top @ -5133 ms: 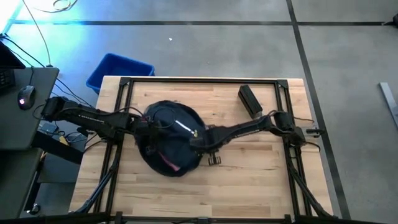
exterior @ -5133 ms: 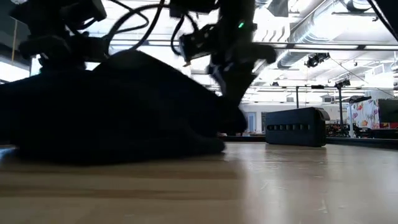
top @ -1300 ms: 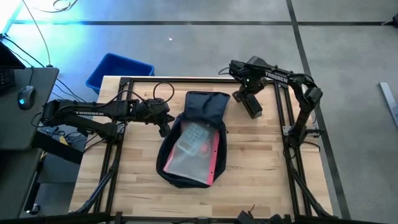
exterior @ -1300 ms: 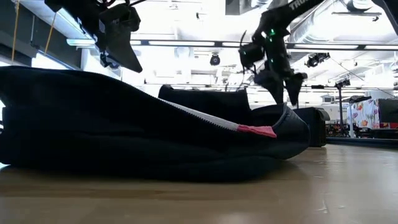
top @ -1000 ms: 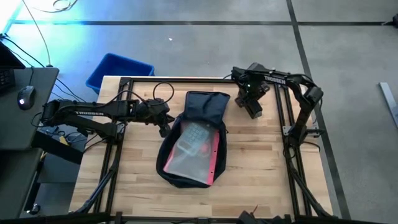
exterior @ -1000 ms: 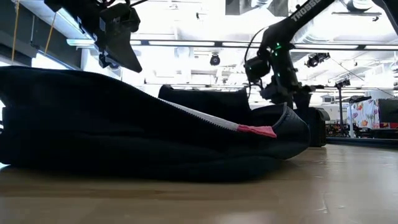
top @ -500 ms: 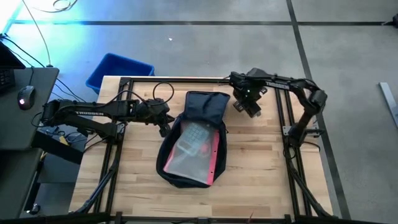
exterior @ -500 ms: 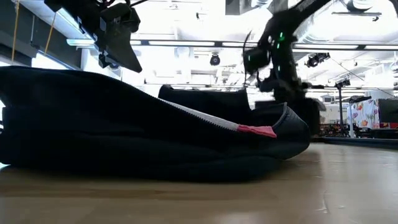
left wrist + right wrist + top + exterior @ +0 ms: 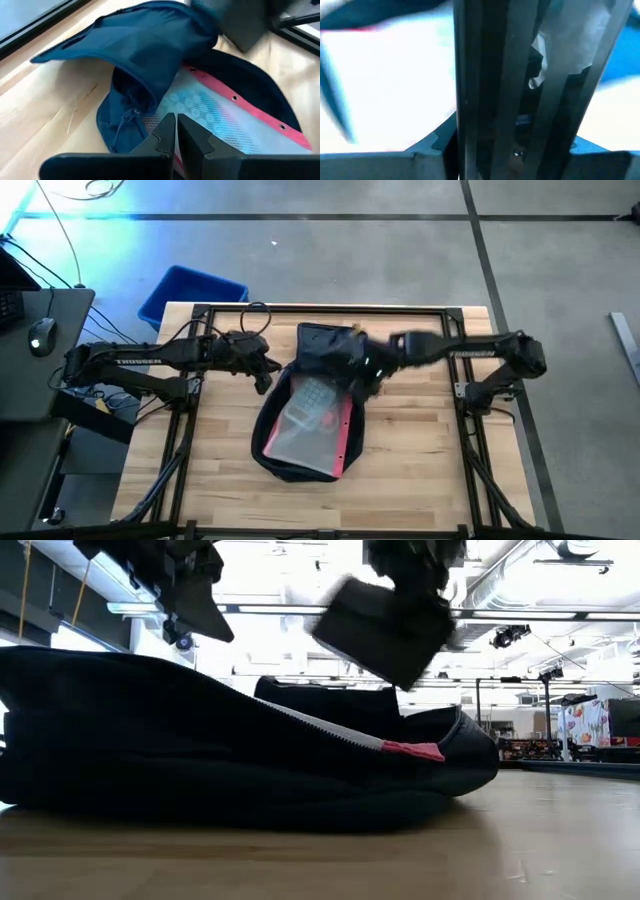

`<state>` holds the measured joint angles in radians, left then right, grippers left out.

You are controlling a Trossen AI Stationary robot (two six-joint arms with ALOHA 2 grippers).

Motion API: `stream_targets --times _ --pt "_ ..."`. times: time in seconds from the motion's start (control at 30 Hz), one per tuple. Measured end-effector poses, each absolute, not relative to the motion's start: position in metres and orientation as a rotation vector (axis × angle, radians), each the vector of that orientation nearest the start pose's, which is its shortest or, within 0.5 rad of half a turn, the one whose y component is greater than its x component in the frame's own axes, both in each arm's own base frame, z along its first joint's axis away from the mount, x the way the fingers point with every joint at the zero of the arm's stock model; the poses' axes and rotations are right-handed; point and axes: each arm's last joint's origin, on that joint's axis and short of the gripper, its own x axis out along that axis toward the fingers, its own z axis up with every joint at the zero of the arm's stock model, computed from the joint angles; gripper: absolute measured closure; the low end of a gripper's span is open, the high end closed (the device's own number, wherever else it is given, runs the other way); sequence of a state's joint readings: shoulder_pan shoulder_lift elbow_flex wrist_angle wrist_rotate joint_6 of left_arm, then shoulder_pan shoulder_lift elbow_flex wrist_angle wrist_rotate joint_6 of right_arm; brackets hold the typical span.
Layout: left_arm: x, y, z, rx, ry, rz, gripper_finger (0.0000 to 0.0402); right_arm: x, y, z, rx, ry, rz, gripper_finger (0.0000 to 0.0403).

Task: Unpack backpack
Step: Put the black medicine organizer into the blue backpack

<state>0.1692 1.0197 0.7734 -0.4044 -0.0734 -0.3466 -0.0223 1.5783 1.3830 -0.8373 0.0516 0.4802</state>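
Note:
The dark navy backpack (image 9: 318,345) (image 9: 190,750) lies flat on the table, unzipped, with its flap (image 9: 145,45) folded back toward the far edge. Inside it lies a clear pouch (image 9: 300,430) (image 9: 215,117) with a red edge. My right gripper (image 9: 358,370) hangs over the backpack's far part, shut on a small black box (image 9: 385,630) (image 9: 240,20). My left gripper (image 9: 262,380) (image 9: 176,122) hovers shut just left of the backpack, above its left rim, touching nothing. My right gripper pinches the black box (image 9: 520,100) between its two fingers, which come slanting down from the table's right side. The box is lifted clear and hangs tilted above the backpack's open far part. Which faces the fingers are on, the box itself hides.
A bright blue bin (image 9: 190,292) stands on the floor beyond the table's far left corner. A black frame (image 9: 330,308) runs along the table's far edge and sides. Bare wood lies to the right of the backpack (image 9: 420,440) and near the front edge.
My right gripper has taken hold of the black box at the table's far right, lifted it clear and swung it fast toward the left, over the backpack, while tipping and rolling. The box now hangs tilted in the air. The backpack has not moved.

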Motion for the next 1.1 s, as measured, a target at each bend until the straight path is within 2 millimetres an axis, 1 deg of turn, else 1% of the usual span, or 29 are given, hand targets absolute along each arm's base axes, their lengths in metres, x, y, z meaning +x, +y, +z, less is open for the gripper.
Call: stream_targets --times 0.07,0.1,0.17,0.23,0.4,0.53,0.67,0.73,0.77,0.87,0.9,0.93,1.03,1.1 --pt "0.205 0.039 0.271 -0.365 0.598 0.319 0.0402 0.343 0.011 0.290 0.418 0.930 -0.283 0.0248" --pt "0.203 0.039 0.272 -0.369 0.591 0.308 0.0402 0.352 0.019 0.286 0.409 0.926 -0.290 0.0248" --pt "0.199 0.040 0.276 -0.373 0.581 0.286 0.0402 0.368 0.028 0.279 0.392 0.944 -0.337 0.0248" --pt "0.195 0.040 0.279 -0.373 0.573 0.260 0.0402 0.383 0.031 0.273 0.362 0.989 -0.398 0.0248" --pt "0.185 0.037 0.284 -0.358 0.572 0.195 0.0402 0.417 0.031 0.264 0.214 1.197 -0.525 0.0248" --pt "0.178 0.034 0.284 -0.340 0.599 0.180 0.0402 0.439 0.030 0.246 0.095 1.377 -0.583 0.0248" --pt "0.172 0.033 0.283 -0.323 0.633 0.174 0.0402 0.458 0.035 0.224 -0.056 1.464 -0.649 0.0248" --pt "0.170 0.032 0.282 -0.318 0.650 0.173 0.0402 0.464 0.039 0.212 -0.128 1.481 -0.621 0.0248" --pt "0.169 0.032 0.282 -0.319 0.658 0.174 0.0402 0.465 0.041 0.209 -0.129 1.480 -0.598 0.0248" --pt "0.167 0.032 0.281 -0.320 0.675 0.175 0.0402 0.466 0.043 0.204 -0.054 1.487 -0.564 0.0248" --pt "0.167 0.032 0.281 -0.316 0.675 0.174 0.0402 0.466 0.044 0.206 -0.043 1.482 -0.573 0.0239" --pt "0.167 0.032 0.281 -0.309 0.675 0.171 0.0402 0.465 0.044 0.208 -0.029 1.484 -0.584 0.0219" --pt "0.167 0.032 0.281 -0.273 0.674 0.168 0.0402 0.469 0.045 0.210 0.040 1.470 -0.531 0.0127" --pt "0.168 0.033 0.281 -0.250 0.668 0.168 0.0402 0.470 0.043 0.215 0.099 1.453 -0.466 0.0070"
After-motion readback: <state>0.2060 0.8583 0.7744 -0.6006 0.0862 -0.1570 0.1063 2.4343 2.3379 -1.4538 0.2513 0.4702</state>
